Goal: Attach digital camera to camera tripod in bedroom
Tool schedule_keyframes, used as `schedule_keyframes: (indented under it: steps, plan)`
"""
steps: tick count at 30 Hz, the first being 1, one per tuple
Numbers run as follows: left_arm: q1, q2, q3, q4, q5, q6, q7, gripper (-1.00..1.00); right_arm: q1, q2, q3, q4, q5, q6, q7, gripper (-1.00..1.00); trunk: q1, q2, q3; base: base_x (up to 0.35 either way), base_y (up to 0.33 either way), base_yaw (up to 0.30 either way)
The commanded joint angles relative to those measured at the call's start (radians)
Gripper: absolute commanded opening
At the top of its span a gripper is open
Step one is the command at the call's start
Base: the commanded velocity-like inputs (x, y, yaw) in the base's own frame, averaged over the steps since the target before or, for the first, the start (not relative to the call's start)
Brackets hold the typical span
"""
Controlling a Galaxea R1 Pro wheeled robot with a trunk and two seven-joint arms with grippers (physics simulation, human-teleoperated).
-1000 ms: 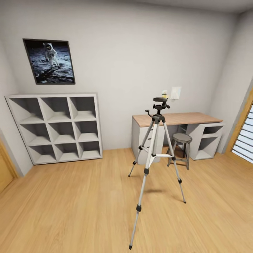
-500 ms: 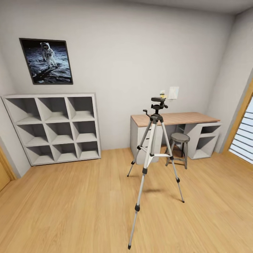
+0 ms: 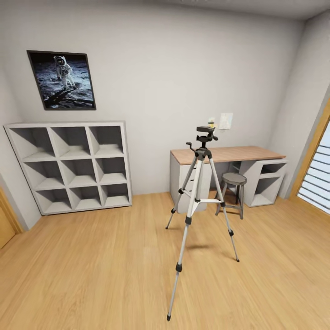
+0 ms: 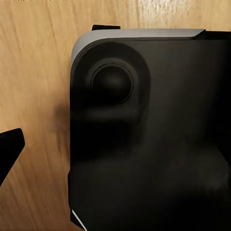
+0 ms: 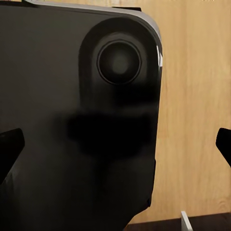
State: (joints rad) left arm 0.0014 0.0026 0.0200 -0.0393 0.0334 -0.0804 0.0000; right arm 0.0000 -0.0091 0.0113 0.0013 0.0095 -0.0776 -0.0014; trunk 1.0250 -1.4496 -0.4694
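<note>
Room: the bedroom — light grey walls and a light wood floor (image 3: 91, 275).
Camera tripod (image 3: 200, 192): stands upright on the floor in mid-room, in front of the counter, three silver legs spread, black feet down; its black head carries a pan handle sticking out to one side.
Counter (image 3: 229, 154): wood-topped, against the back wall behind the tripod; a round grey stool (image 3: 233, 179) stands in front of it.
Small things above the counter: a pale card-like object (image 3: 226, 121) and a small yellowish item (image 3: 211, 122) at the wall — too small to tell what they are.
Shelf (image 3: 68, 165): white, nine cubes, against the wall to the left of the counter.
Poster (image 3: 62, 80): framed astronaut on a grey surface, above the shelf.
Writing: no readable text or brand on anything.
Left claw (image 4: 10, 149): one dark fingertip over the wood floor beside the robot's black base (image 4: 154, 144); how far it gapes I cannot tell.
Right claw (image 5: 115, 147): two dark fingertips set wide apart, nothing held, over the same base.
</note>
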Motion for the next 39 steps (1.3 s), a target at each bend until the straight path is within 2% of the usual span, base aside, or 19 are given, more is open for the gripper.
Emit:
schedule_keyframes:
  steps: [1, 18, 29, 39]
  plan:
    - [0.0, 0.0, 0.001, -0.001, 0.003, -0.002, 0.0, 1.0, 0.0, 0.0, 0.001, 0.0, 0.001, -0.003, 0.0, 1.0, 0.0, 0.0, -0.001, -0.005, 0.0, 0.0]
    - [0.0, 0.0, 0.003, -0.001, 0.004, -0.002, 0.0, 1.0, 0.0, 0.0, 0.0, 0.0, 0.0, -0.008, -0.001, 1.0, 0.0, 0.0, -0.001, -0.001, 0.0, 0.0]
    - [0.0, 0.0, 0.002, 0.0, 0.025, -0.002, 0.0, 1.0, 0.0, 0.0, -0.003, 0.0, -0.002, -0.007, 0.0, 1.0, 0.0, 0.0, -0.001, 0.0, 0.0, -0.091]
    - [0.0, 0.0, 0.003, -0.001, 0.029, -0.002, 0.0, 1.0, 0.0, 0.0, -0.002, 0.0, -0.002, -0.008, 0.0, 1.0, 0.0, 0.0, -0.001, -0.147, 0.0, -0.034]
